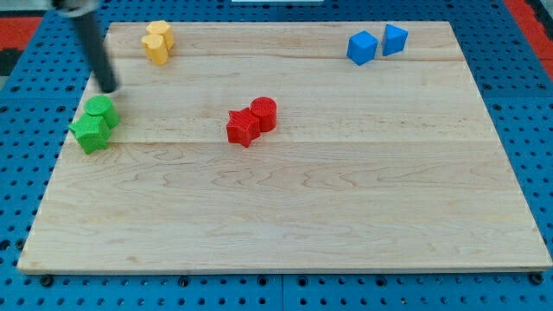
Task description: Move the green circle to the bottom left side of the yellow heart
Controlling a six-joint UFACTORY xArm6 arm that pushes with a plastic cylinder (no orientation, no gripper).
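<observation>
The green circle [103, 110] sits near the board's left edge, touching a green star [89, 132] just below and left of it. The yellow heart [155, 49] lies at the view's top left, touching a second yellow block [160, 34] above it. My rod comes down from the top left corner. My tip [108, 87] rests just above the green circle, very close to its top edge. The yellow heart is up and to the right of the tip.
A red star [243, 128] and a red cylinder [263, 113] touch each other at mid-board. Two blue blocks [362, 47] [394, 39] sit at the top right. The wooden board [285, 216] lies on a blue pegboard.
</observation>
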